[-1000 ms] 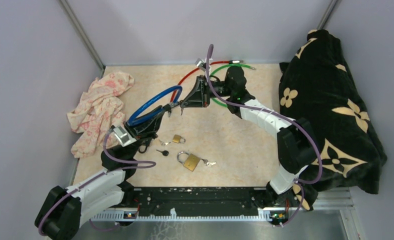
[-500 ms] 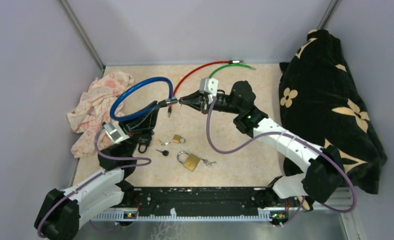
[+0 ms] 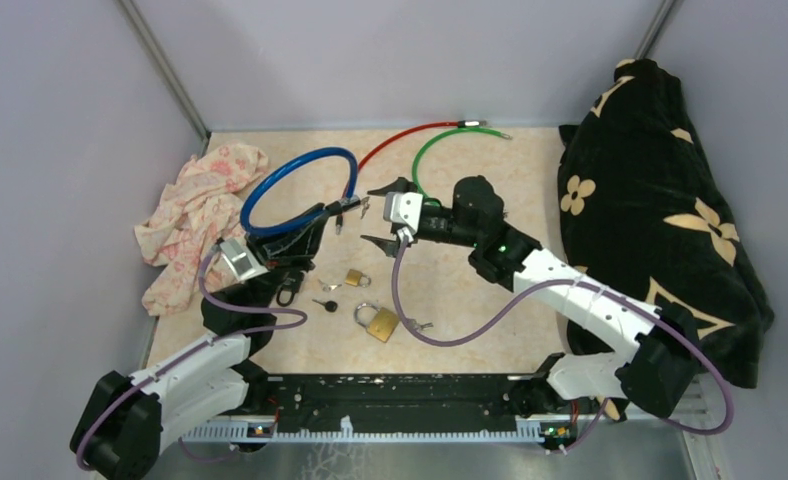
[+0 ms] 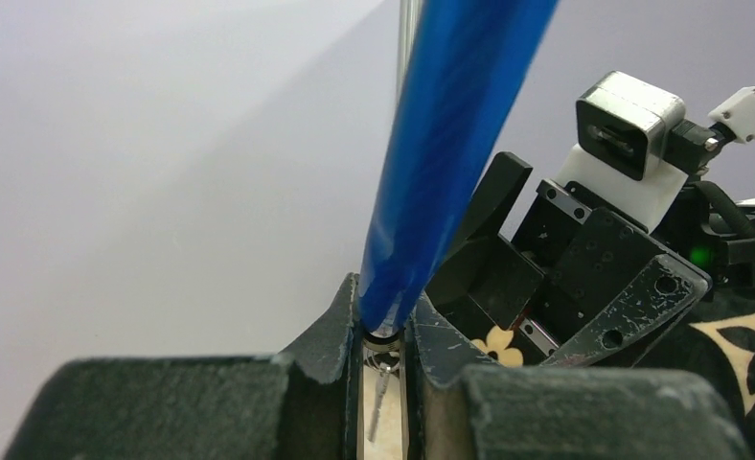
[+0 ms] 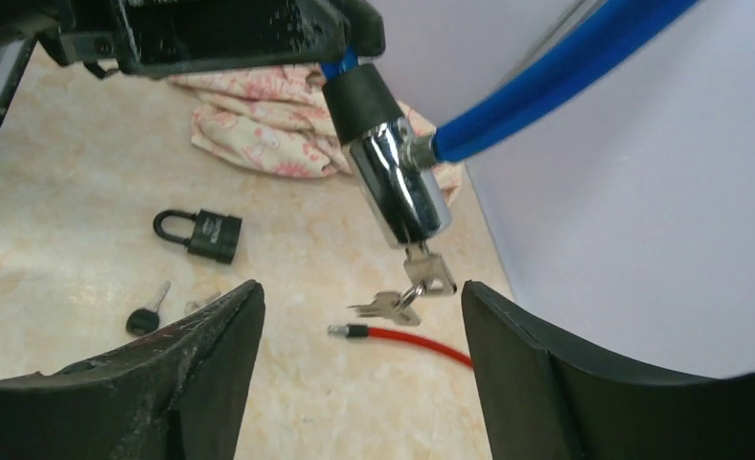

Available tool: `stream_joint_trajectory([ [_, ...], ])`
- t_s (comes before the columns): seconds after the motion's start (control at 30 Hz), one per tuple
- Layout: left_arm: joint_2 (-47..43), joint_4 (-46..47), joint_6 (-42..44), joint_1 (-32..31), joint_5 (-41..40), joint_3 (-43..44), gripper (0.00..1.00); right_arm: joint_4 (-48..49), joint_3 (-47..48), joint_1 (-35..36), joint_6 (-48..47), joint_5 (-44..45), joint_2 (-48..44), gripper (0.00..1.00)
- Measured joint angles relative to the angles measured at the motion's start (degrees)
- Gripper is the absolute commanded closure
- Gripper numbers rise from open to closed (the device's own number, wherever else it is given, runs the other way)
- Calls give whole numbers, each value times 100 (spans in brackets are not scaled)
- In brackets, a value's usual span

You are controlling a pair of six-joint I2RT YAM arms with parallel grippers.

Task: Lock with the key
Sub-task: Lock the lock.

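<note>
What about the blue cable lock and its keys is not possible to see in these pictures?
1. Right wrist view: how deep the key sits in the lock cylinder; the cylinder hides its blade.
2. Left wrist view: most of the cylinder, behind the left gripper and the blue cable.
3. Top view: the key is too small to tell whether it is turned.

White shells over black joints on the left arm (image 3: pixel 195 368) and right arm (image 3: pixel 580 295). A purple cable (image 3: pixel 393 285) loops off each. Black, scuffed right hand (image 3: pixel 372 215) with screw holes; green light (image 3: pixel 503 243) behind it.
</note>
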Motion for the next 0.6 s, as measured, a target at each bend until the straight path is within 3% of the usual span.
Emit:
stream_joint_trajectory([
  [0.23,0,-9,63,0,103,0,100,-1049,280,-262,-42,-52,-153,22],
  [0.43,-2,-9,85,0,151,0,100,-1751,1095,-332,-378,-289,-66,39],
  [0.6,-2,-9,87,0,168,0,100,-2004,1397,-332,-636,-404,87,48],
])
